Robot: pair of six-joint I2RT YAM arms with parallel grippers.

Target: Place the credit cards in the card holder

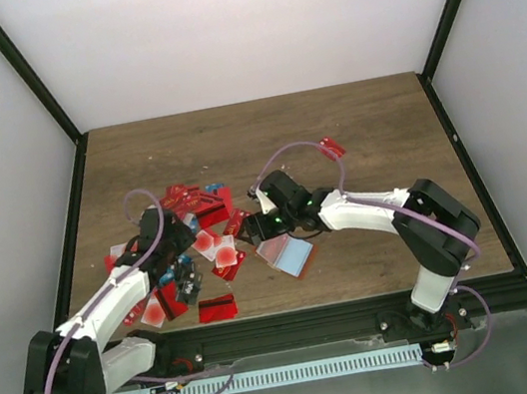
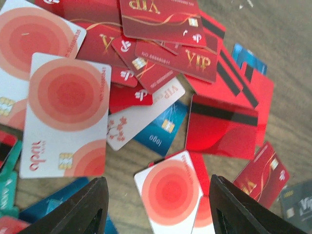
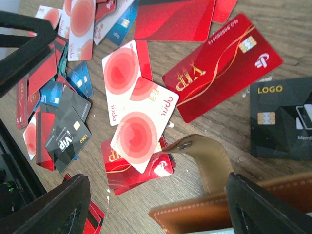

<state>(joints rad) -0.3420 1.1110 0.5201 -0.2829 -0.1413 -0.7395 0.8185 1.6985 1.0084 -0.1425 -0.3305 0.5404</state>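
credit cards [image 1: 208,239] heaped under left gripper [image 2: 156,204] | judged light, stiff, slick (best pinched at an overhanging edge) | card holder [image 1: 292,255] laid open under right gripper [image 3: 161,209] | both grippers spread, nothing held

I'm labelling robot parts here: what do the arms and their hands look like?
The left arm and right arm have white curved links between bulky black joints. A lilac cable loops along each. A small green light glows near the right wrist. The left hand and right hand each have two broad matte black fingers.
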